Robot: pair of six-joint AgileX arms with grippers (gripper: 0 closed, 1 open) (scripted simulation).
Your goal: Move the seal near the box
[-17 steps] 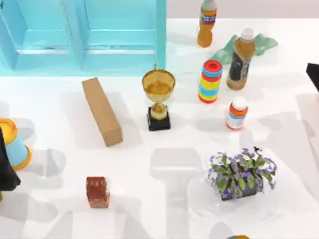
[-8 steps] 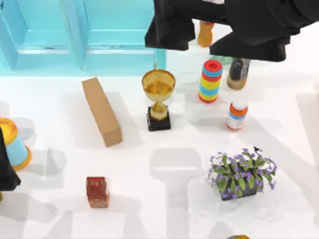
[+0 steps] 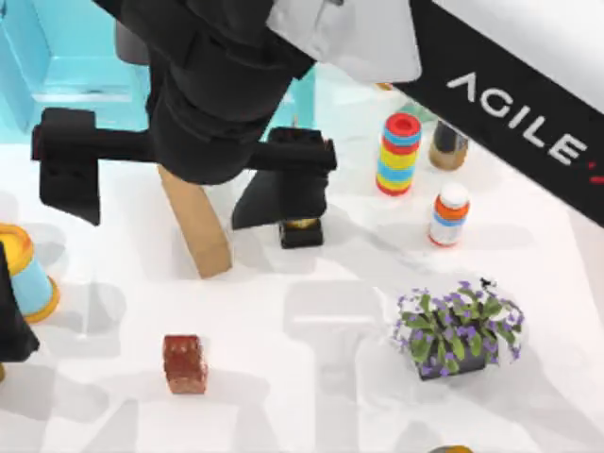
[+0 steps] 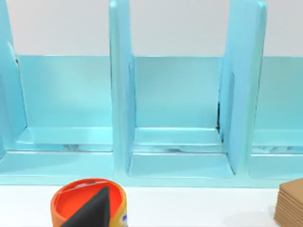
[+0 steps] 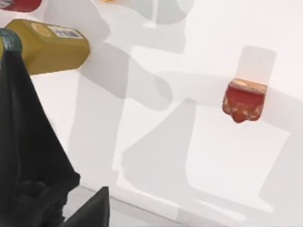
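The right arm (image 3: 283, 85) covers the box's (image 3: 200, 222) far end and the trophy's (image 3: 301, 231) cup; only its base shows beneath the arm.

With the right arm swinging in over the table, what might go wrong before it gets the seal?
The right gripper, fingers spread, hangs over the long tan cardboard box and beside the gold trophy's black base; descending here might knock either. The small reddish-brown carved seal sits apart nearer the table's front, so the arm must travel further. The left gripper is parked at the left edge.
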